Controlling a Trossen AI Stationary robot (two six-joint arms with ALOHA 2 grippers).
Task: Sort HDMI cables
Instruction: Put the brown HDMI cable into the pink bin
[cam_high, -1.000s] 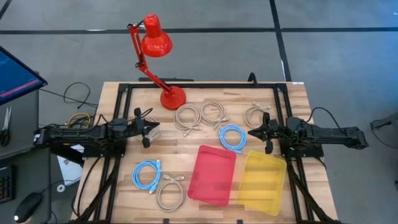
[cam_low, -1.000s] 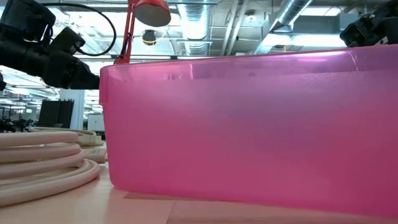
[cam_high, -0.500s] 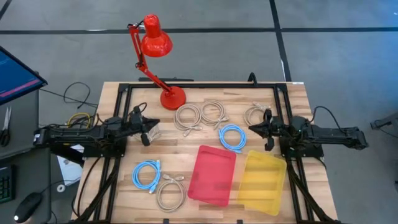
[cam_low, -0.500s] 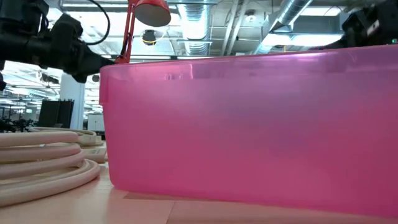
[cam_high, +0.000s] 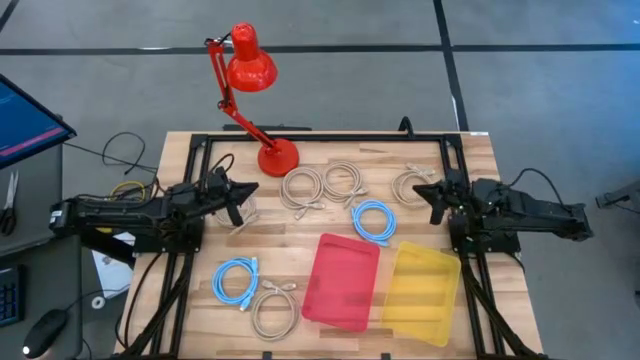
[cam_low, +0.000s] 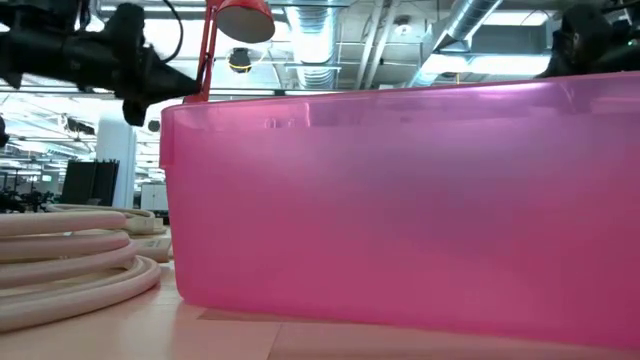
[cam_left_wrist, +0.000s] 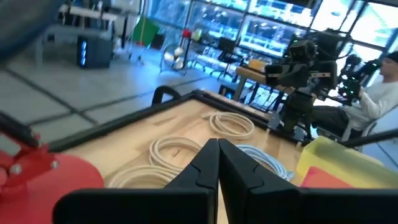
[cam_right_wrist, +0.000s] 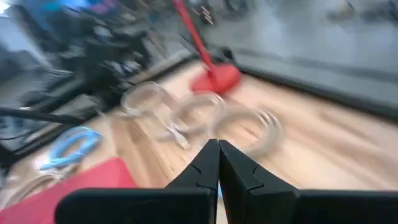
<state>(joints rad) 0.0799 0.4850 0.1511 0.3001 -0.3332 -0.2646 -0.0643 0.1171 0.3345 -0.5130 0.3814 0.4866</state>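
Observation:
Seven coiled HDMI cables lie flat on the wooden table. Beige coils sit at the far middle (cam_high: 302, 187), (cam_high: 345, 180) and far right (cam_high: 412, 185); a fourth lies near the front (cam_high: 273, 308), a fifth under my left gripper. One blue coil (cam_high: 374, 221) lies centre, the other (cam_high: 236, 280) at front left. My left gripper (cam_high: 250, 189) hovers shut, left of the beige pair, fingertips together in its wrist view (cam_left_wrist: 217, 146). My right gripper (cam_high: 430, 192) hovers shut beside the far-right beige coil (cam_right_wrist: 245, 127), fingertips together (cam_right_wrist: 217, 146).
A pink bin (cam_high: 342, 282) and a yellow bin (cam_high: 420, 293) stand side by side at the front right. A red desk lamp has its base (cam_high: 278, 157) on the far side, just beyond the beige pair. In the low view the pink bin (cam_low: 400, 200) fills most of the picture.
Both arms have risen. My left gripper has lifted and swung a little toward the far edge. My right gripper has drawn back toward the right edge and the far side, away from the central blue coil. No cable has moved.

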